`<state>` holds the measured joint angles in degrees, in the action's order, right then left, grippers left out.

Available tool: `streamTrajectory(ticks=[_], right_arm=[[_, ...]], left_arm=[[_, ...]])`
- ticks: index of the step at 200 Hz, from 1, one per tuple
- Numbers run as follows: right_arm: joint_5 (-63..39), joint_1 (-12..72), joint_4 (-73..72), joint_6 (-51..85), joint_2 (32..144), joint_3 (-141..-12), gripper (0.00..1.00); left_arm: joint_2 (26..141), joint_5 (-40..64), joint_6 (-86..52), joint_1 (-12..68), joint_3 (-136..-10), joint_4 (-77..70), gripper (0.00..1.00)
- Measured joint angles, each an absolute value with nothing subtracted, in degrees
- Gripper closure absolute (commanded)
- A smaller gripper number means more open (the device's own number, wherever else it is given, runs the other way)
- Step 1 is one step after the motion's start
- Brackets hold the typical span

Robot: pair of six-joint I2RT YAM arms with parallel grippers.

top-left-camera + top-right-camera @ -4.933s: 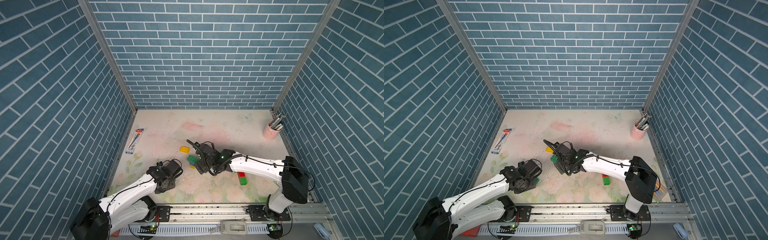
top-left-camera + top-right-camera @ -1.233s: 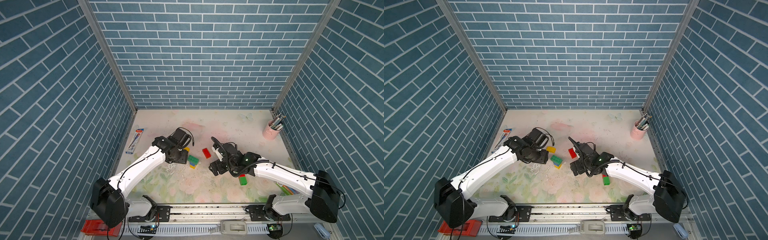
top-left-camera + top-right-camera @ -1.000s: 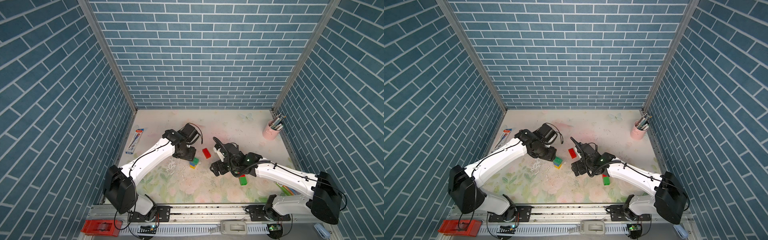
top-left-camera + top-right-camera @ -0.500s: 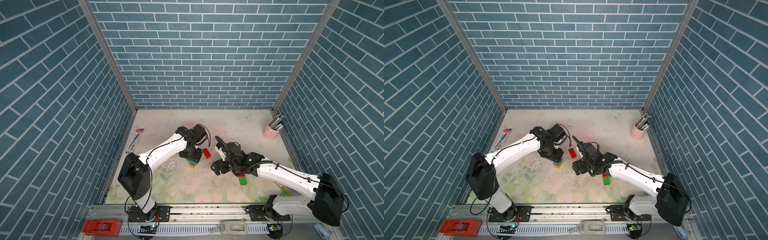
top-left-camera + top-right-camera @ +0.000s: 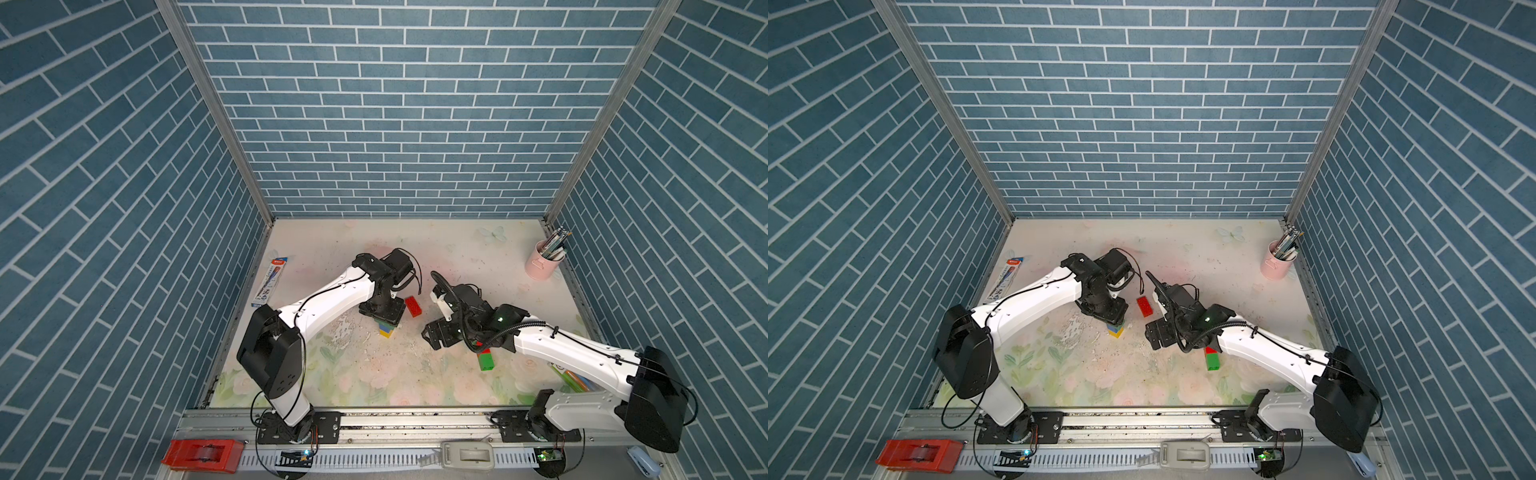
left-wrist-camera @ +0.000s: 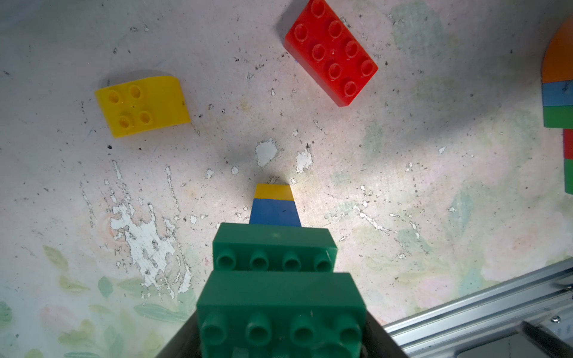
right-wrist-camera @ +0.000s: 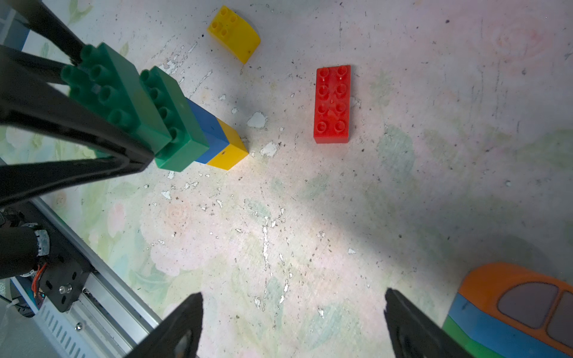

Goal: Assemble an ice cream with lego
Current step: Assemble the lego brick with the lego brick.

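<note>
In both top views the left gripper [image 5: 382, 312] has come across from the front left corner of the bench [image 5: 374, 374]. It now sits right over the stack [image 5: 386, 330] near mid-bench; a second ago it was short of it, toward the left edge. The right gripper [image 5: 434, 334], which was at the stack some seconds back, has pulled off toward the right edge and hangs apart from it. A red brick [image 5: 413, 306] lies flat just beside the stack, toward the back right corner.

From the left wrist we see what that arrival brought: a green brick [image 6: 280, 313] clamped in the jaws and resting on the stack's lower green [image 6: 274, 248]. Below that come the blue brick [image 6: 274, 212] and the yellow base [image 6: 273, 191], which stands on the bench. The held brick sits offset and covers only part of the studs below. We cannot tell whether it has seated. A rounded yellow brick [image 6: 142, 105] lies loose, apart from the stack.

From the right wrist, the right gripper's fingers [image 7: 186, 325] stand wide with nothing between them — released. An orange-topped stack [image 7: 511, 303] lies on its side just beside one of them.

We judge that the stack is gaining its fourth layer. What remains here is a firm press and a let-go — the offset could tip the narrow column. The red and rounded yellow bricks are not yet used.
</note>
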<state>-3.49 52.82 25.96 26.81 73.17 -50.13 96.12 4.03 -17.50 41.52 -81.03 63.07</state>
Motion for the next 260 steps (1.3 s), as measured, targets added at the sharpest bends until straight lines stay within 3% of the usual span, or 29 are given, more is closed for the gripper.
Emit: streamTrajectory(ticks=[260], right_arm=[[-3.97, 52.77, 26.00, 27.27, 73.17, -49.56, 0.08]], left_arm=[[96.92, 2.68, -15.92, 41.54, -81.10, 63.44, 0.59]])
